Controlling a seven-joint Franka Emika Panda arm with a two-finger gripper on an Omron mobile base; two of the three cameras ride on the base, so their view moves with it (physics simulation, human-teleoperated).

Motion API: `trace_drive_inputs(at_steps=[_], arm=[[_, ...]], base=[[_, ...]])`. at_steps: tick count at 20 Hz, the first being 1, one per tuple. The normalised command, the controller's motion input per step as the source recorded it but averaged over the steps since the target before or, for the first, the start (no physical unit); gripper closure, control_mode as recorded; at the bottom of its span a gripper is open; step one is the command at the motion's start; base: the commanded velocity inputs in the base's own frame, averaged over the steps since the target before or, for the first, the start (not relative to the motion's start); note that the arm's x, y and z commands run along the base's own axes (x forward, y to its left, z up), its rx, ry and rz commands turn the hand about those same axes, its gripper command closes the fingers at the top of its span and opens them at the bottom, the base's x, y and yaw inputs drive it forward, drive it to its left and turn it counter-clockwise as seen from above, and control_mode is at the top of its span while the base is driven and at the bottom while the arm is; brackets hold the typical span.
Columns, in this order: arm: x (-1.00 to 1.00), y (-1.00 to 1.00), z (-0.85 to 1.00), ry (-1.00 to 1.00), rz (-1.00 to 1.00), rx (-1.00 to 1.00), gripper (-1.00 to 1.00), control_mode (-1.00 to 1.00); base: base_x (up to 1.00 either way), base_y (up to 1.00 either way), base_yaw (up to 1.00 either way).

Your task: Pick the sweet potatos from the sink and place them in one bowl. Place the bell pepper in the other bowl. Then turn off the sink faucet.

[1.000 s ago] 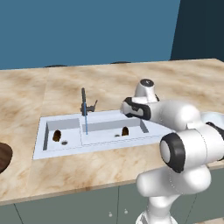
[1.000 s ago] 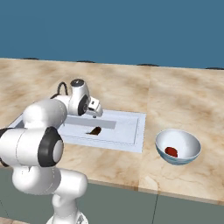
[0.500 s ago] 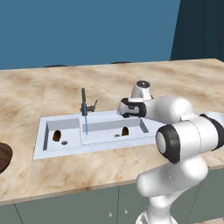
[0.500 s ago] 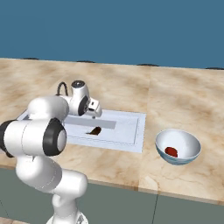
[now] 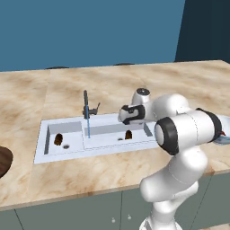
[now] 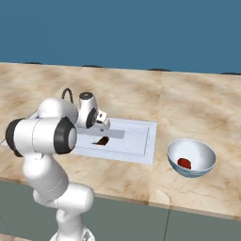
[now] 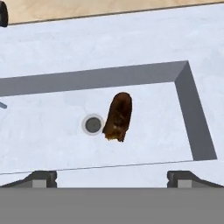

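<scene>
Marble-patterned bench (image 5: 112, 85) runs under a blue wall, with the sink (image 5: 67, 155) set into it. Our claw (image 7: 112, 177) hangs above the right compartment, spread wide and carrying nothing. Below it lies one sweet potato (image 7: 118, 116), a dark brown oval with orange flecks, touching the round drain (image 7: 92, 124). The other sweet potato (image 5: 58, 139) sits in the left compartment. We judge the risk to be a poor descent: the tips could land skewed to its long side (it looks smooth and rounded) and roll it away. The faucet (image 5: 86, 106) runs a thin blue stream; the red pepper (image 6: 184, 163) rests in the pale bowl (image 6: 202, 168).
</scene>
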Motion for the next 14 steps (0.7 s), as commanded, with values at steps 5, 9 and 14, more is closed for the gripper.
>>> trace_drive_inputs(at_steps=[5, 9, 14], arm=[[0.22, 0.01, -0.29, 0.02, 0.00, 0.00, -1.00, -1.00], [0.16, 0.00, -0.26, 0.03, -0.02, 0.00, -1.00, -1.00], [0.21, 0.00, -0.27, 0.01, -0.04, 0.00, -1.00, -1.00]], base=[[0.00, 0.00, 0.00], [0.00, 0.00, 0.00], [0.00, 0.00, 0.00]])
